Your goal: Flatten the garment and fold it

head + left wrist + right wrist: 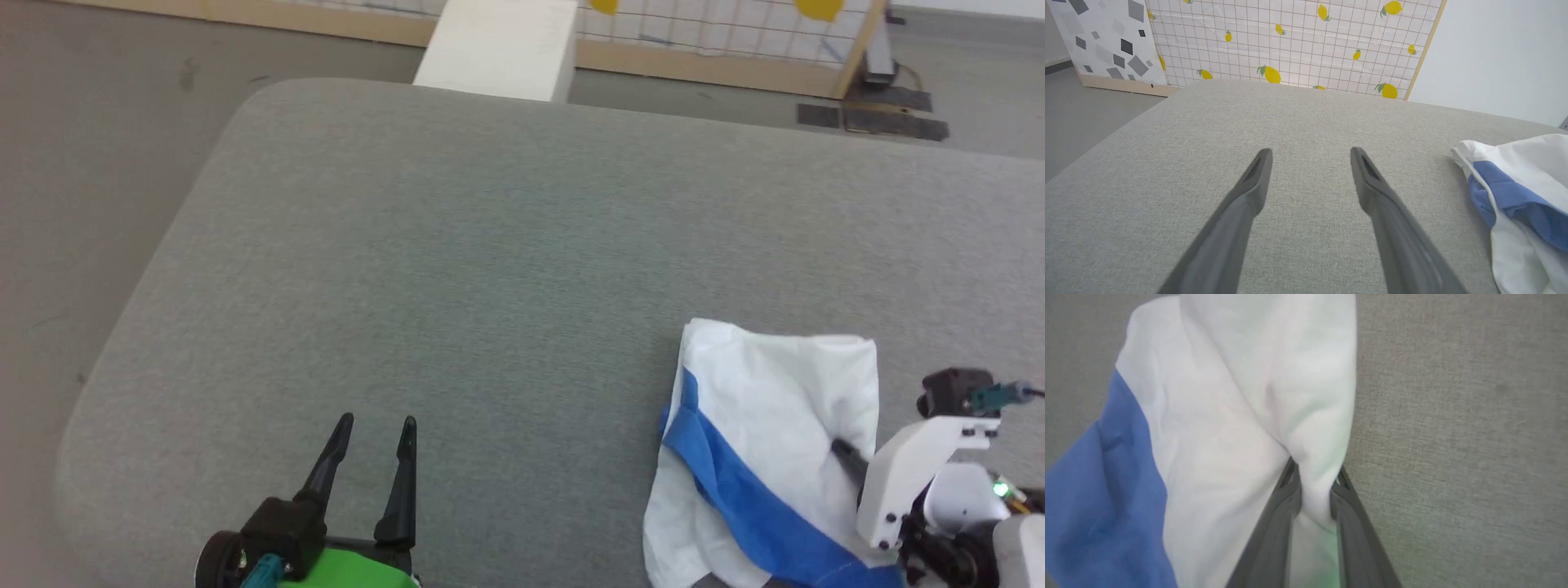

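The garment (775,425), white with a royal-blue band, lies bunched at the front right of the grey padded table (506,245). In the right wrist view my right gripper (1314,477) is shut on a fold of the garment's (1241,416) white cloth, which bulges between its two dark fingers. From the head view only one dark finger (849,459) pokes into the cloth. My left gripper (377,423) stands open over bare table at the front left, well apart from the garment (1519,196), with nothing between its fingers (1257,175).
The table's rounded left edge (122,327) drops to grey floor. Beyond the far edge stand a white block (498,49) and a lemon-print grid panel (1290,41) on a wooden frame. Dark floor plates (882,114) lie at the far right.
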You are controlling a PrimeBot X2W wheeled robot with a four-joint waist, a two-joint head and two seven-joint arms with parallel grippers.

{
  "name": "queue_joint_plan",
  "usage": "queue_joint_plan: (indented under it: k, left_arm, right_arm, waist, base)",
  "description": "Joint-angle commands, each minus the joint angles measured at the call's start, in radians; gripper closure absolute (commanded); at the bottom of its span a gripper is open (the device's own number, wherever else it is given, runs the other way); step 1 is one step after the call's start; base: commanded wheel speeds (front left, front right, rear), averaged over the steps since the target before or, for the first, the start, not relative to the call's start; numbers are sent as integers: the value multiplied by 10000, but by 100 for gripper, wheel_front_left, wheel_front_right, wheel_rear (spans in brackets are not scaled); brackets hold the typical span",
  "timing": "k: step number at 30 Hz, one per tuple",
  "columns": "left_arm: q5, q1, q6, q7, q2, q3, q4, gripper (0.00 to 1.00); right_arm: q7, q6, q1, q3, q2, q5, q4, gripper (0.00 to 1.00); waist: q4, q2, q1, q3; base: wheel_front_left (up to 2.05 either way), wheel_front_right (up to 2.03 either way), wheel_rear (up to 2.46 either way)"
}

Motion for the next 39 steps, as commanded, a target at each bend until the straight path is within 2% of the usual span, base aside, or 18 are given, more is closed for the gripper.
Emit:
queue_joint_plan:
  k: [1,9,20,31,39]
  left_arm:
    - [50,-21,32,-38,12,25,-87,0]
    - [159,-325,75,-38,88,72,-443,0]
    - [333,-1070,87,-38,264,48,-708,0]
    - [569,-1788,124,-23,457,-21,-1017,0]
    - [810,-2210,180,179,746,-32,-1569,0]
  right_arm:
    - [-82,-15,-288,57,-178,-77,-129,100]
    - [199,-15,-1071,669,-1390,-275,-380,100]
    - [663,-15,-2569,716,-2992,-683,-304,100]
    - [410,-15,-3759,362,-4527,-1314,432,100]
    - [-128,-15,-4450,230,-5273,-1822,971,100]
  waist:
    - [-383,-1,0,35]
    - [-1446,-1,0,578]
    - [-2495,-1,0,1974]
    - [-2888,-1,0,3232]
    - [-2936,-1,0,4072]
  base:
    - [0,0,0]
    - [0,0,0]
    - [0,0,0]
    - [0,0,0]
    - [0,0,0]
